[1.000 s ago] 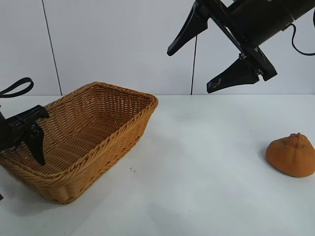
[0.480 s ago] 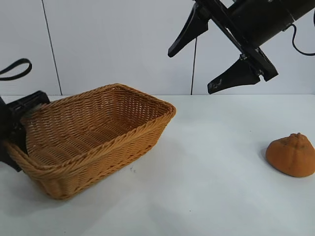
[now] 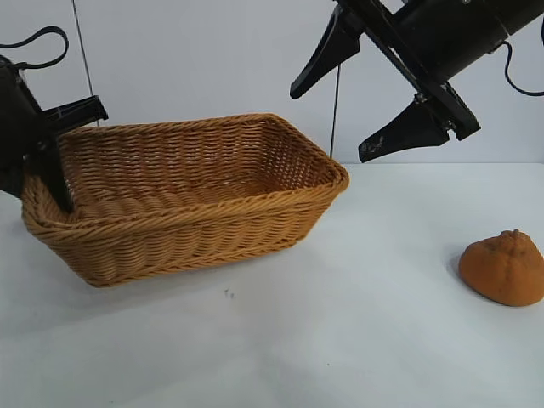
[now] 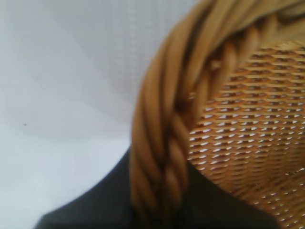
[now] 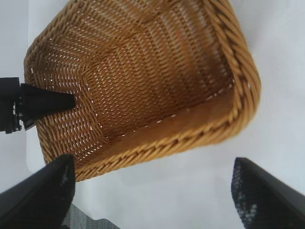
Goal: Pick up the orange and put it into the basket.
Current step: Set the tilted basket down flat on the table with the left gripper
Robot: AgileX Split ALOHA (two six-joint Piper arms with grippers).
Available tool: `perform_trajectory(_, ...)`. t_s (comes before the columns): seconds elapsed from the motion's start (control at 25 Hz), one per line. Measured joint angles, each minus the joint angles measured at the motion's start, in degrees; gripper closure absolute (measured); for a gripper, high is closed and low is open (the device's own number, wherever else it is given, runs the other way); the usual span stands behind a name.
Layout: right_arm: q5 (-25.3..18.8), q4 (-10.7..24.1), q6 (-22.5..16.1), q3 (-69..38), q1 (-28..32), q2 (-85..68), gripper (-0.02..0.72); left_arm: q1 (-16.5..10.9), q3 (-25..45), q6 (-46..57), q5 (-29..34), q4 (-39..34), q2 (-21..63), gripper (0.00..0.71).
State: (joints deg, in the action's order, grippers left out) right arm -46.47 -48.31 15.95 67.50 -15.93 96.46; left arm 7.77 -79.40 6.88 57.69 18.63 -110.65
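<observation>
Pinching the basket rim at its left end, the left gripper holds it tilted on the table. The right gripper hangs spread overhead. The orange sits far right, well apart.

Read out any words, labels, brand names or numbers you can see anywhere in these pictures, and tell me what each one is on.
No readable text in any view.
The wicker basket shows only plain weave.
The orange carries no sticker or mark.
The white table is unmarked apart from tiny dark specks.
The left claw on the basket rim and the open right claw above show no lettering.
</observation>
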Motion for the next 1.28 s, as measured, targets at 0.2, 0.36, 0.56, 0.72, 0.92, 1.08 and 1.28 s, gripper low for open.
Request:
perform_trajectory(0.2, 0.0, 0.0, 0.0, 0.0, 0.0, 0.0, 0.093, 0.0, -0.05, -3.59, 0.13, 1.39, -0.2, 0.625)
perform_trajectory(0.36, 0.0, 0.0, 0.0, 0.0, 0.0, 0.0, 0.093, 0.0, -0.19, -5.59, 0.11, 4.71, -2.22, 0.625)
perform_trajectory(0.56, 0.0, 0.0, 0.0, 0.0, 0.0, 0.0, 0.093, 0.0, -0.31, -6.88, -1.5, 5.03, -6.78, 0.625)
perform_trajectory(0.72, 0.0, 0.01, 0.0, 0.0, 0.0, 0.0, 0.093, 0.0, -0.31, -8.17, -4.35, 5.03, -9.4, 0.625)
perform_trajectory(0.92, 0.0, 0.01, 0.0, 0.0, 0.0, 0.0, 0.093, 0.0, -0.37, -8.54, -4.97, 5.41, -9.71, 0.572)
perform_trajectory(1.08, 0.0, 0.01, 0.0, 0.0, 0.0, 0.0, 0.093, 0.0, -0.38, -8.54, -4.54, 6.16, -9.59, 0.314)
perform_trajectory(1.28, 0.0, 0.01, 0.0, 0.0, 0.0, 0.0, 0.093, 0.0, -4.1, -8.67, 1.39, 4.98, -9.26, 0.197)
